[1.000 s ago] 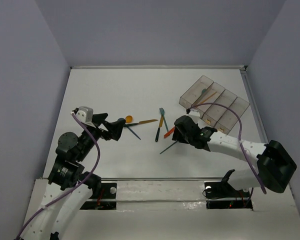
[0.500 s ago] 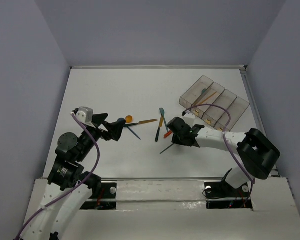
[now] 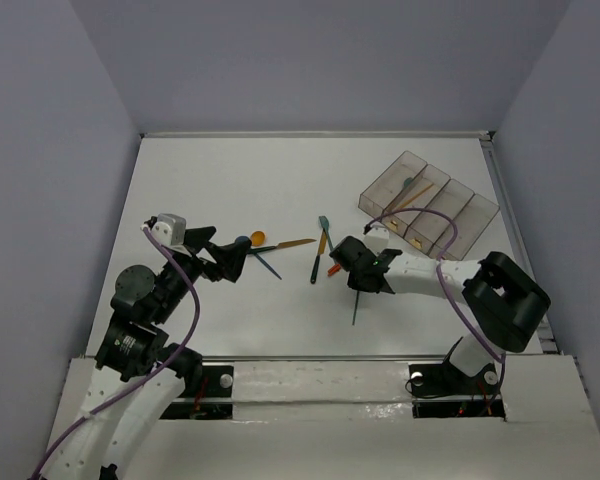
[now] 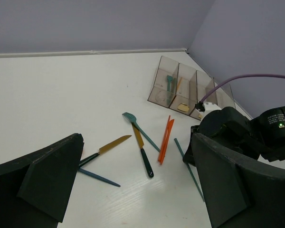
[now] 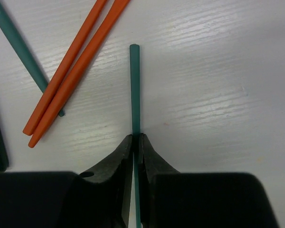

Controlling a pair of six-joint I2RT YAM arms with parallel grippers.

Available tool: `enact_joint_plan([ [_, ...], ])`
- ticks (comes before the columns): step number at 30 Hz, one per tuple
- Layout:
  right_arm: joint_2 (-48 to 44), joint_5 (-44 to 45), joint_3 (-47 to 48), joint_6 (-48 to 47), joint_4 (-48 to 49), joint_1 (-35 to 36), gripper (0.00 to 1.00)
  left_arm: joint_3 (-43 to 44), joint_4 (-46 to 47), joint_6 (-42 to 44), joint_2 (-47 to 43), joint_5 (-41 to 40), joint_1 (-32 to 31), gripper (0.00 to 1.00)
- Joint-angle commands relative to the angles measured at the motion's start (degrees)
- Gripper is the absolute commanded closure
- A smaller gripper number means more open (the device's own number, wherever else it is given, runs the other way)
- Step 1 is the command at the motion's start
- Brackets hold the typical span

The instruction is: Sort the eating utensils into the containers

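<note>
My right gripper (image 5: 137, 138) is shut on the handle of a teal-green utensil (image 5: 134, 85) that lies on the table, its free end pointing at the near edge (image 3: 355, 308). In the top view this gripper (image 3: 356, 281) sits low beside two orange utensils (image 3: 335, 268). My left gripper (image 4: 136, 142) hovers open and empty at the left (image 3: 236, 259), facing the scattered utensils. The containers (image 3: 384, 185) stand at the back right; a teal spoon (image 4: 169, 83) lies in the first bin.
Loose on the table are a teal spoon (image 4: 140, 128), a gold-bladed dark-handled knife (image 4: 143, 154), a second such knife (image 4: 107, 148), a dark blue utensil (image 4: 97, 176) and an orange spoon (image 3: 258, 238). The right arm's purple cable (image 3: 430, 215) arcs before the bins.
My right gripper moved left and down and closed on the teal-green utensil, which swung from a diagonal to pointing at the near edge. The left arm stayed still.
</note>
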Motion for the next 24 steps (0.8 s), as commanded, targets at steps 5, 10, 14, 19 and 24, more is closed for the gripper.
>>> enact_joint_plan([
  [5, -0.97, 4.25, -2.55, 3.35, -5.23, 0.4, 0.96, 2.34, 1.89, 0.35, 0.24, 0.33, -0.25, 0.01],
  [10, -4.3, 7.33, -1.23, 4.67, -9.1, 0.4, 1.0, 2.34, 1.89, 0.35, 0.68, 0.33, -0.25, 0.01],
  [14, -10.89, 10.48, 0.79, 2.74, -9.46, 0.4, 1.0, 2.34, 1.89, 0.44, 0.77, 0.07, -0.25, 0.01],
  [19, -18.72, 8.84, 1.33, -12.61, 3.69, -7.58, 1.0, 2.25, 1.98, 0.52, 1.29, 0.68, -0.25, 0.01],
  [24, -17.69, 2.86, 5.88, -21.42, 15.24, -21.2, 1.0, 2.08, 1.89, 0.61, 1.73, 1.03, -0.25, 0.01],
])
